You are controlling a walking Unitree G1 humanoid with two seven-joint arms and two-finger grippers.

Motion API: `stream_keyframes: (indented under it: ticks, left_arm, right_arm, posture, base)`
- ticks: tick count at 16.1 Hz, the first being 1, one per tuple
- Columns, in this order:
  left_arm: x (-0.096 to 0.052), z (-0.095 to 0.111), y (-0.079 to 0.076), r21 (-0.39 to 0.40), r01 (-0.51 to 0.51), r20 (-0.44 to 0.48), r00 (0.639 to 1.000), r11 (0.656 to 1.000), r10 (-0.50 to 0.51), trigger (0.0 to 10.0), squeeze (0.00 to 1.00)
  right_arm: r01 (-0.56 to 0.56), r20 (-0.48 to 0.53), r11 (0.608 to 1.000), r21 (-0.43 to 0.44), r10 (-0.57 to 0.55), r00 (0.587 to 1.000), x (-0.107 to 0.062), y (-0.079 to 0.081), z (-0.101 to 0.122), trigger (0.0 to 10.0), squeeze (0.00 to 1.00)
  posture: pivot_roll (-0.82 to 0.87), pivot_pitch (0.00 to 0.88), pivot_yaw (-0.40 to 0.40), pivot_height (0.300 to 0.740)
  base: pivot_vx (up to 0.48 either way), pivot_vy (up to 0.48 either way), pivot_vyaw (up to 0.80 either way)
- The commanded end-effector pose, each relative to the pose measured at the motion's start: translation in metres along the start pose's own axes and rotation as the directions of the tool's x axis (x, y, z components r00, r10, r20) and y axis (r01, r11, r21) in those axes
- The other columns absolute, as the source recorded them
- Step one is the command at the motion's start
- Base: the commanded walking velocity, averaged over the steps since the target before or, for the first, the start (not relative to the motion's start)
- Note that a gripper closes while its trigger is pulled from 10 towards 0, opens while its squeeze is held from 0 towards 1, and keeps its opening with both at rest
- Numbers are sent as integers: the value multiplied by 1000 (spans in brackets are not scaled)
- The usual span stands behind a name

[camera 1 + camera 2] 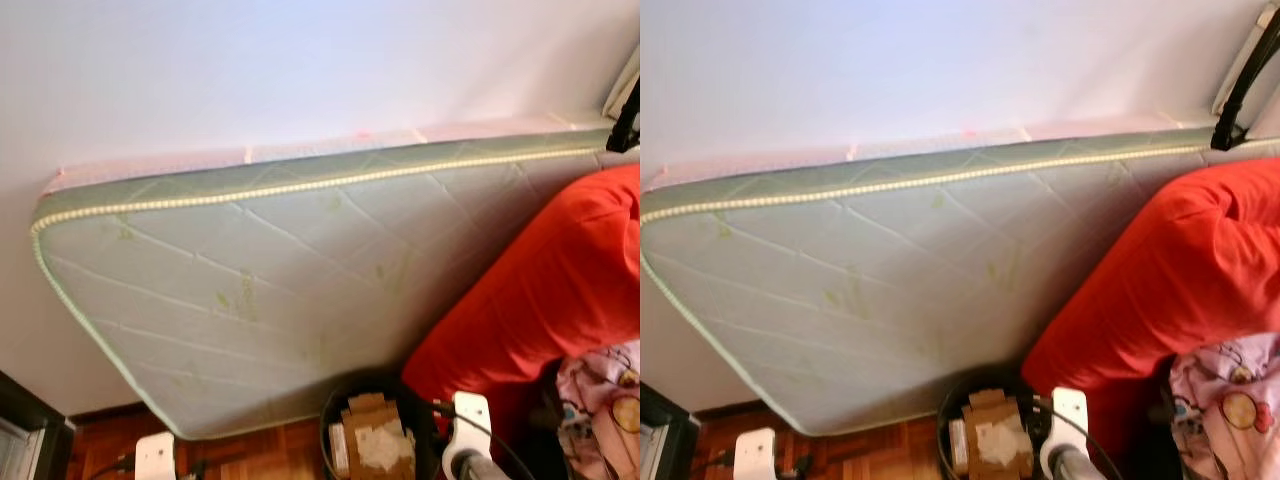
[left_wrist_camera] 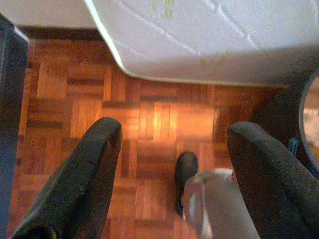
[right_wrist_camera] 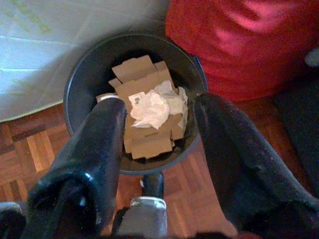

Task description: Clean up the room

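The right gripper (image 3: pixel 159 129) is held above a dark round waste bin (image 3: pixel 79 74), its two black fingers (image 3: pixel 94 149) spread wide with nothing between them. Flattened brown cardboard (image 3: pixel 144 82) and a crumpled white tissue (image 3: pixel 152 107) are seen lying inside the bin, the tissue on top of the cardboard. The left gripper (image 2: pixel 172 144) is likewise spread wide and empty, poised over bare parquet floor (image 2: pixel 149 119).

A pale green quilted mattress (image 1: pixel 260 290) with cream piping is propped tilted against the white wall (image 1: pixel 250 70), one corner resting on the floor beside the bin. A large red cushion (image 1: pixel 545 290) is pressed against the mattress at the robot's right, just behind the bin. Pink cloth with cartoon prints (image 1: pixel 605 395) is bunched below the cushion at the right edge. No brand, label or legible writing can be made out on any item; faint green motifs are printed on the mattress cover.
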State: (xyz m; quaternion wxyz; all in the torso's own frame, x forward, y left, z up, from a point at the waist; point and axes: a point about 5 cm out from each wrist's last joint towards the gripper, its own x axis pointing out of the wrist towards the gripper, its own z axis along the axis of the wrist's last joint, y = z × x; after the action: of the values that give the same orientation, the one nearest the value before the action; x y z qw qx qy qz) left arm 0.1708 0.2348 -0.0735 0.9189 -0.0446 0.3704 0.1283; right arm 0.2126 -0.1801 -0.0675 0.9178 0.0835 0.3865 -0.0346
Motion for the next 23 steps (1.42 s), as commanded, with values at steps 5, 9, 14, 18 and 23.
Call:
stream_keyframes:
  ticks: [5, 9, 14, 18, 23]
  left_arm:
    - [-4, -16, -1, 18, -6, -64, 998, 1000, 7, 10000, 0]
    - [-6, -24, -1, 18, 2, -95, 995, 1000, 0, 10000, 0]
    - [-10, -31, 2, 23, -7, -121, 993, 1000, 9, 10000, 0]
    - [-11, -33, 4, 25, -4, -125, 992, 1000, 7, 10000, 0]
    - [-8, -27, 3, 21, -11, -102, 995, 1000, 13, 10000, 0]
  right_arm:
    - [59, -140, 998, -28, -62, 988, -19, -35, -43, 10000, 0]
    - [46, -155, 997, -62, -56, 986, -21, -38, -47, 10000, 0]
    - [72, -141, 997, -32, -76, 987, -23, -45, -47, 10000, 0]
    - [65, -144, 997, -30, -68, 987, -22, -37, -49, 10000, 0]
    - [66, -136, 998, -19, -68, 988, -20, -38, -46, 10000, 0]
  posture:
    - [91, 0, -49, 740]
    - [97, 0, -61, 740]
    - [92, 0, -63, 740]
    - [90, 0, -58, 740]
    - [96, 0, -64, 740]
  base:
    - [0, 0, -776]
    - [0, 0, -769]
    - [0, -265, -759]
    - [0, 0, -758]
    - [0, 0, -447]
